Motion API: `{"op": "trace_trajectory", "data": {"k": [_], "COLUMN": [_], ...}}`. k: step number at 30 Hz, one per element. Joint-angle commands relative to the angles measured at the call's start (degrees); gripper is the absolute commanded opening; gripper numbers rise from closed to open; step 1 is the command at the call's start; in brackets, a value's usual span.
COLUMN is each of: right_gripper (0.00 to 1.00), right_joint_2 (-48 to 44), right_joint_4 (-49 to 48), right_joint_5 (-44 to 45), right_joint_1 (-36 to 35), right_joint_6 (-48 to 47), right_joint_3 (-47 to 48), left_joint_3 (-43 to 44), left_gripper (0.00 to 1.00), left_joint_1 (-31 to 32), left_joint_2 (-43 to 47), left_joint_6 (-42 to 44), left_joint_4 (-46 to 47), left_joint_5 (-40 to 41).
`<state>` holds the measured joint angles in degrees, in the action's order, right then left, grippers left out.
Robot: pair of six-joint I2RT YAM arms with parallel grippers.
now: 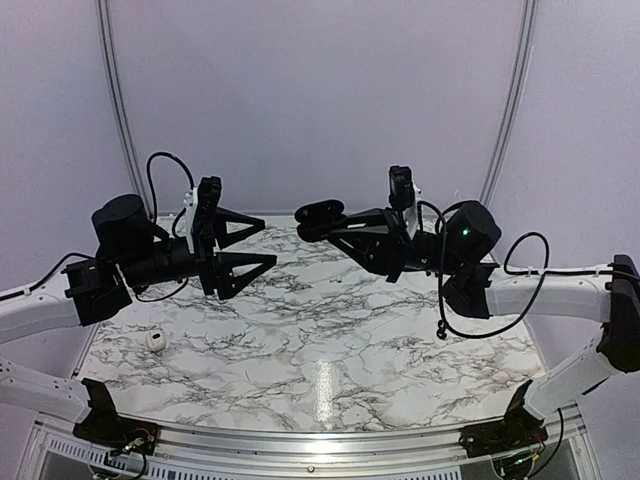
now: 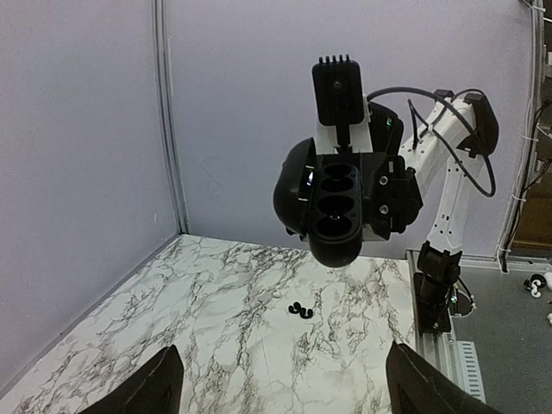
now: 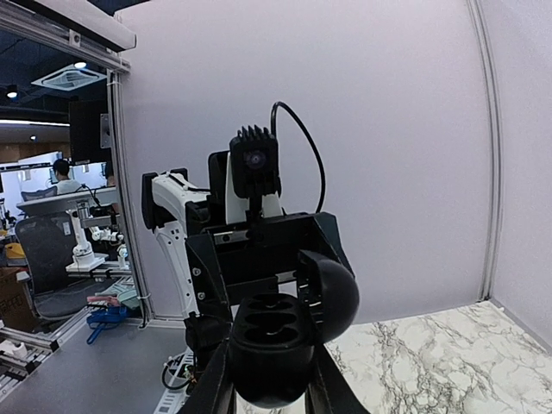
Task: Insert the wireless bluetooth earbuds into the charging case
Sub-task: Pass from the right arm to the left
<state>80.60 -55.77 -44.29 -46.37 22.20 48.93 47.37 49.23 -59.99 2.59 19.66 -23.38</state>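
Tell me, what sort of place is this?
Probably a robotics lab test cell. A left arm and right arm are bolted at a marble-patterned table, plain partition walls surround it, and beyond them are an office chair and a person.

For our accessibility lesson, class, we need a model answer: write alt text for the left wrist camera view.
The right gripper holds an open black case in the air, its wells facing the camera, above a marble table. Two tiny black earbuds lie on the marble below it, and the left gripper stands open at the bottom edge.
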Motion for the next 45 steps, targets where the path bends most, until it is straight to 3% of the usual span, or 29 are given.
{"op": "trace_trajectory", "data": {"k": [1, 13, 26, 45], "right_gripper": [0.0, 0.0, 0.0, 0.0], "right_joint_2": [0.08, 0.97, 4.51, 6.75], "right_joint_4": [-3.42, -9.4, -15.06, -19.87], "right_joint_5": [1.38, 3.57, 5.58, 8.0], "right_joint_1": [-0.55, -3.38, -6.53, -8.01], "right_joint_6": [0.03, 0.81, 1.46, 2.05], "right_joint_3": [2.46, 1.33, 1.46, 0.61], "left_joint_3": [0.85, 0.11, 1.89, 2.37], "left_gripper": [0.83, 0.68, 0.56, 0.47], "left_joint_1": [2.29, 5.74, 7.22, 7.63], "left_joint_2": [-1.49, -2.92, -5.14, -6.47], "left_joint_6": [1.13, 1.01, -1.05, -5.39], "left_joint_4": [4.28, 11.93, 13.83, 18.8], "left_joint_5": [-0.99, 1.22, 0.26, -0.49]}}
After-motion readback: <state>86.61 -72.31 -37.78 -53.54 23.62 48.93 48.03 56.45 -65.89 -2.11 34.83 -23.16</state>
